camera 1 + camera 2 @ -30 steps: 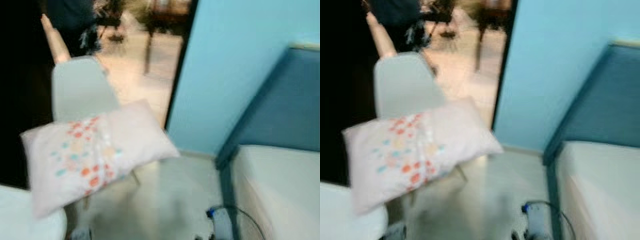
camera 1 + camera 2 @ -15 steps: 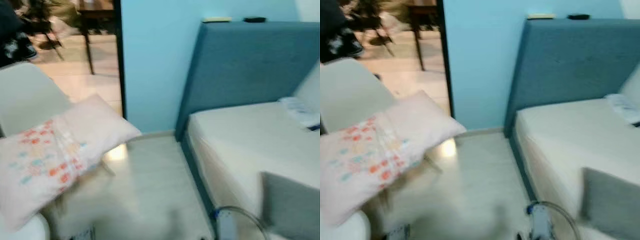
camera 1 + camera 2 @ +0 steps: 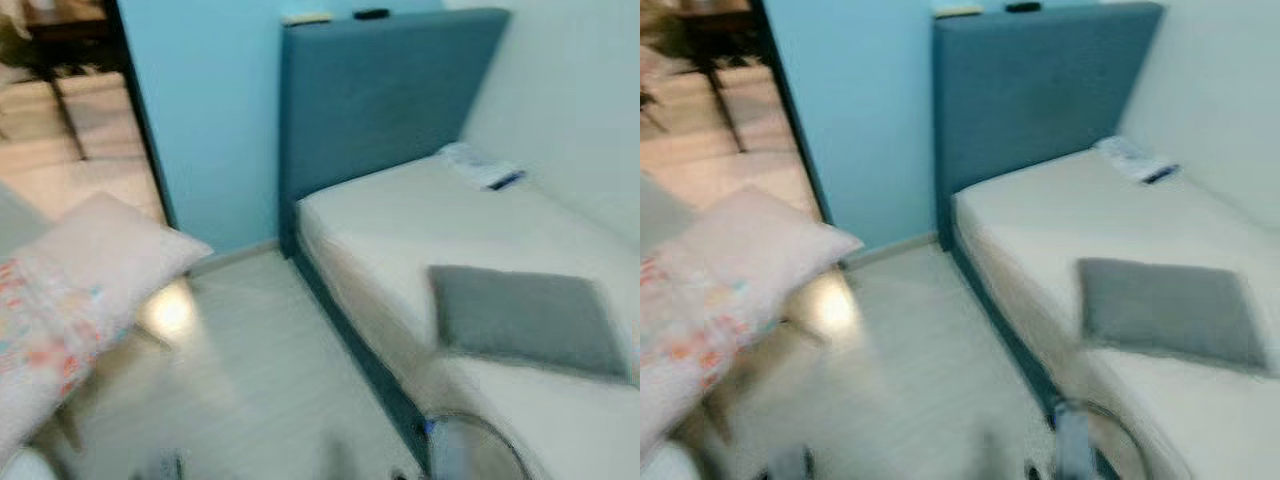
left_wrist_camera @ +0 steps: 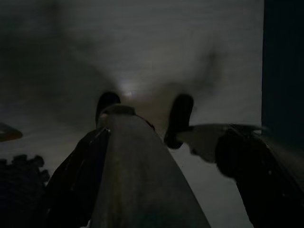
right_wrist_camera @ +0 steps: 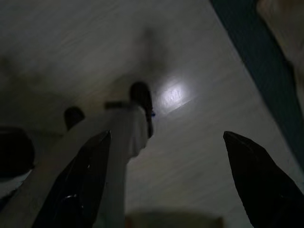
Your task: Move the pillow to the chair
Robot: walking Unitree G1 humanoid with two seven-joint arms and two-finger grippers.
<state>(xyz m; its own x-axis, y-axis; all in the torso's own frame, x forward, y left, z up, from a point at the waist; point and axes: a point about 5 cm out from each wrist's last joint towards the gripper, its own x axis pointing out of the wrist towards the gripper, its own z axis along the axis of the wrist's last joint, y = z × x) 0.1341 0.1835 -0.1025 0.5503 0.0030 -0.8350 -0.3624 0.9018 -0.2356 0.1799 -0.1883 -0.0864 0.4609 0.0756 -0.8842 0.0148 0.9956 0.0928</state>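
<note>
Right wrist view, right tool [image 5: 166, 175] hanging over pale floor [image 5: 199, 142], fingers spread, left tool [image 4: 142, 142] open too

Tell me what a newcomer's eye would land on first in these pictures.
The tall teal headboard against the light blue wall, with the pale bed stretching out on the right. Next, the grey cushion lying on that bed near its edge, and the flower-patterned pillow on the chair at far left.

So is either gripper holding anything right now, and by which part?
Nothing is held. The right gripper hangs open over bare floor, fingers wide apart. The left gripper is open too. The floral pillow lies on the chair.
</note>
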